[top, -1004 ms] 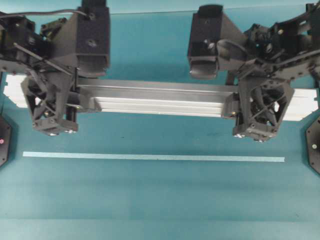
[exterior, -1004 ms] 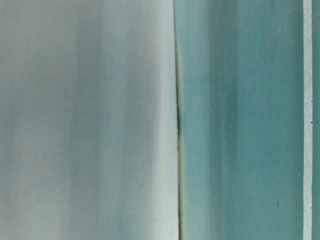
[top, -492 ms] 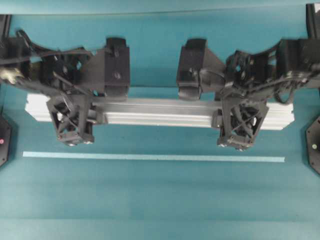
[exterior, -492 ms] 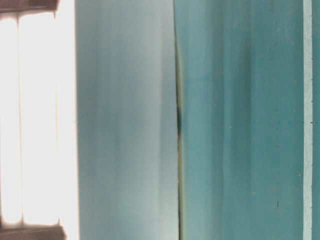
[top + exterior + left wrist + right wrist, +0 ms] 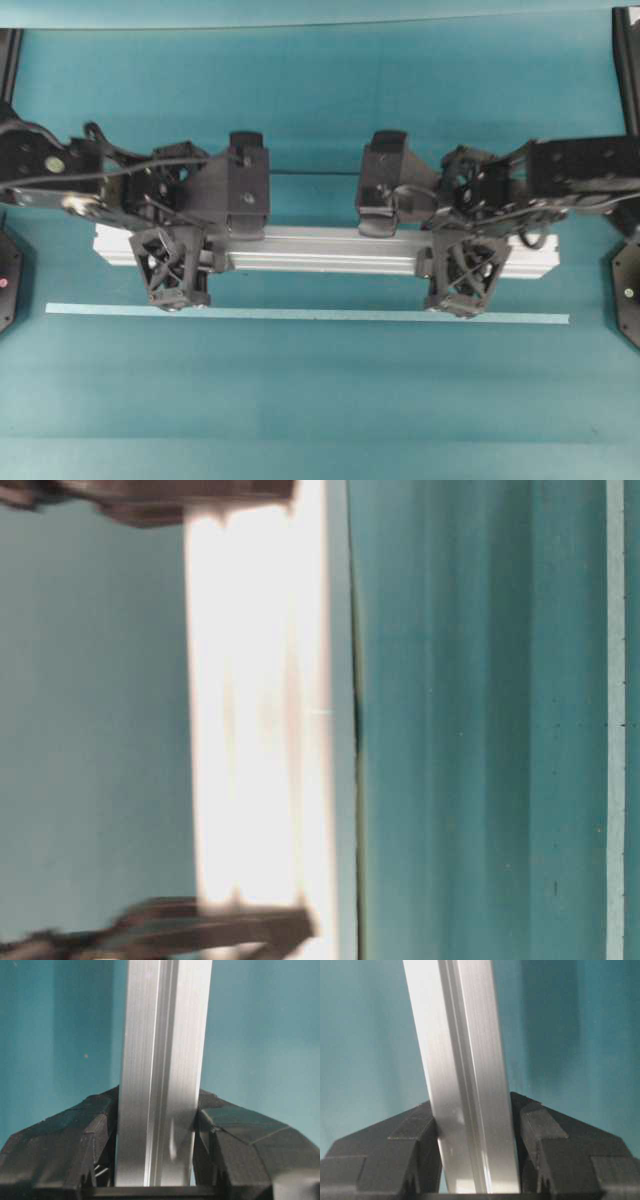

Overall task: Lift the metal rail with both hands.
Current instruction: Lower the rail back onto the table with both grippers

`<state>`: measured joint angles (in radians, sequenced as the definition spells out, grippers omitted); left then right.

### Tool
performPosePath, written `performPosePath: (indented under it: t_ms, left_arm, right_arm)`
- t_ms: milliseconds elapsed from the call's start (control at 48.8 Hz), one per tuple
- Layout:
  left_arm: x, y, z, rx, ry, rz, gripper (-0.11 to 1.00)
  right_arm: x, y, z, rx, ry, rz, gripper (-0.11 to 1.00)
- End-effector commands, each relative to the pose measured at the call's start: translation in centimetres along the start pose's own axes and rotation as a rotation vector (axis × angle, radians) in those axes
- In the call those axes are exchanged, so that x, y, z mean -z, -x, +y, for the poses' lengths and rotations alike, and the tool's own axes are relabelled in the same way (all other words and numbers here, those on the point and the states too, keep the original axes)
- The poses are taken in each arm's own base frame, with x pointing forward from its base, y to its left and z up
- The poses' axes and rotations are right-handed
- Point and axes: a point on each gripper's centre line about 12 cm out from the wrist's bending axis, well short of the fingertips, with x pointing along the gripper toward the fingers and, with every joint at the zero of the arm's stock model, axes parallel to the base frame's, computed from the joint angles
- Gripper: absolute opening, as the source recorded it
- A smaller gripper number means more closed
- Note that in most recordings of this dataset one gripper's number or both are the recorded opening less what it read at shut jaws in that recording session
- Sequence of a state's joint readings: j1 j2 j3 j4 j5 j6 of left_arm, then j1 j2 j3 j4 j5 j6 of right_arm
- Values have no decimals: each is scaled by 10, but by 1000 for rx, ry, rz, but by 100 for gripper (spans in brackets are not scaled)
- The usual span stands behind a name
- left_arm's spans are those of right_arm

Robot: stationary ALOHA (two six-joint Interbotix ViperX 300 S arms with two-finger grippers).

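Across the middle of the overhead view lies the metal rail [image 5: 325, 250], a long silver bar that runs almost level from the left part of the frame to the right part, above the teal bench [image 5: 320, 400]. Near its left end the left claw [image 5: 176, 278] is closed on the rail; in the left wrist view both black fingers [image 5: 75, 1145] press against the two sides of the rail [image 5: 162, 1070], so the claw is only partly open, as wide as the bar. Near the right end of the frame the right claw [image 5: 462, 283] grips the rail in the same way, and in the right wrist view its fingers [image 5: 555, 1150] touch both sides of the bar [image 5: 465, 1075]. Just below the rail, a thin pale tape strip [image 5: 300, 314] lies flat on the bench, parallel to it. In the table-level view the rail [image 5: 260, 720] is a bright blurred band.
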<state>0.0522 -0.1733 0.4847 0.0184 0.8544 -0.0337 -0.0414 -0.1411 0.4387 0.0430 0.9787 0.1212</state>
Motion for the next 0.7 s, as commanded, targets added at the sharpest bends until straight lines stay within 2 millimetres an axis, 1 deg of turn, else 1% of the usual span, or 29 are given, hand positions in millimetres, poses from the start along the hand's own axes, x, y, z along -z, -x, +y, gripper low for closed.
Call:
performPosePath:
  t_ms: [0,307,533,676]
  left_arm:
    - [5,-7,2,-4,14,5,36]
    - [17,-41,2,-3,10,0,36]
    - [25,-70,2,-2,14,26,36]
    - [24,-77,2,-2,13,20,36]
  right_arm:
    - [1,-9,-2,-1,-21,-8,38]
    - [3,-41,-6,11,-9,-37,39]
    - [0,-54,-8,26,14,-67,39]
    - [2,-70,-9,26,36,-68,39]
